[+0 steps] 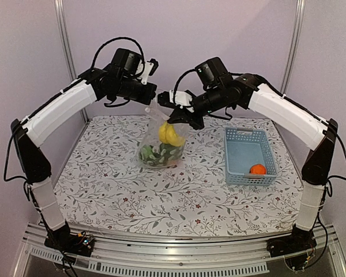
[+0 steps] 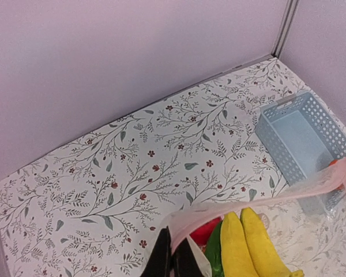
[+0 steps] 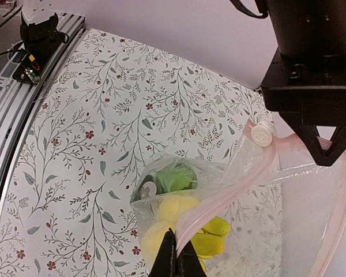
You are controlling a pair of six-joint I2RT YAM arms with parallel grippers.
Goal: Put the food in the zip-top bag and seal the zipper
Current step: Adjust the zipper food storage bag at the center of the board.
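The clear zip-top bag [image 1: 163,144] hangs above the table between both grippers, its mouth held up. Inside are yellow bananas [image 1: 169,134] and green pieces [image 1: 158,154]. My left gripper [image 1: 151,99] is shut on the bag's pink zipper strip [image 2: 265,199]; bananas [image 2: 248,242] and a red apple [image 2: 206,231] show just under it. My right gripper [image 3: 176,257] is shut on the same zipper strip [image 3: 230,184], with the white slider [image 3: 260,134] further along it. An orange [image 1: 258,169] lies in the light-blue basket [image 1: 242,151], outside the bag.
The light-blue basket stands right of the bag, also in the left wrist view [image 2: 303,138]. The flowered tablecloth [image 1: 132,196] covers the table. The back wall is close behind both grippers. The left arm's black wrist [image 3: 317,69] hangs over the bag.
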